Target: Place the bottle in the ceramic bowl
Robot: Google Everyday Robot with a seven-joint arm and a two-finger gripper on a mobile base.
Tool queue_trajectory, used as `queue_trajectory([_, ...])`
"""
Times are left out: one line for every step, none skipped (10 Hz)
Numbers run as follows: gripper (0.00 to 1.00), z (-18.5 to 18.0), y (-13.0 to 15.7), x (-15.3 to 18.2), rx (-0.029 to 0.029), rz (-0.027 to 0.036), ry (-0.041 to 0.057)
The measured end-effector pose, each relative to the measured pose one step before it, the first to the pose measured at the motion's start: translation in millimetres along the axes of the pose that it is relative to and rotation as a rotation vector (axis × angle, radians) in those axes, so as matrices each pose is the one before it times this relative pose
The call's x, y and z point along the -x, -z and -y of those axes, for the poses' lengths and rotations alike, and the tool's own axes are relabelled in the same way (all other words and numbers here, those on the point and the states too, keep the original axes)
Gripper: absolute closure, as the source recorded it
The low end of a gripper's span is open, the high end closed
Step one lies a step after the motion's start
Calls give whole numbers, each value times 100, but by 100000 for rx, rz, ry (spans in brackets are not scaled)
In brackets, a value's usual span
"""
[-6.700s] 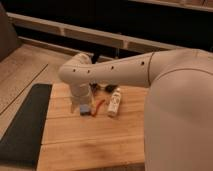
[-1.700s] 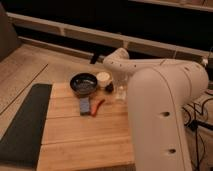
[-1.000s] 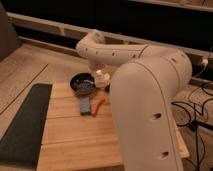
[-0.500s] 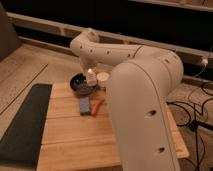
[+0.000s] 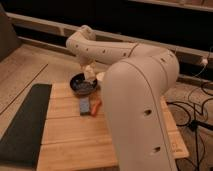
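My gripper (image 5: 88, 70) is at the end of the white arm that reaches from the right, just over the far rim of the ceramic bowl (image 5: 80, 86). The bowl is dark, glossy and shallow and stands at the back left of the wooden table (image 5: 75, 142). The gripper is shut on the small white bottle (image 5: 90, 73), which hangs over the bowl's far right edge, mostly upright. The arm hides little of the gripper.
A flat blue block (image 5: 84, 105) and a thin red-orange stick (image 5: 96, 106) lie in front of the bowl. A white cup (image 5: 100, 76) stands right of the bowl. A black mat (image 5: 22, 125) lies beside the table's left side. Cables (image 5: 197, 107) lie on the floor at right.
The gripper has carried the bottle from the table's right side leftward to over the bowl. In the last half second it kept moving.
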Motion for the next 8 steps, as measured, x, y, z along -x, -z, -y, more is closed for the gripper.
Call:
queue_trajectory([99, -784, 385, 1055, -407, 2806, 3929])
queue_trajectory([99, -470, 160, 774, -203, 2184, 3102])
queue_trajectory([99, -446, -177, 499, 224, 1290, 2209])
queue_trajectory([99, -219, -342, 323, 88, 754, 1346])
queue_trajectory([99, 141, -579, 263, -165, 800, 725])
queue_trajectory([99, 238, -703, 593, 629, 2036, 41])
queue_trajectory([99, -100, -704, 789, 1754, 2662, -250])
queue_trajectory([99, -67, -485, 451, 1124, 1635, 26])
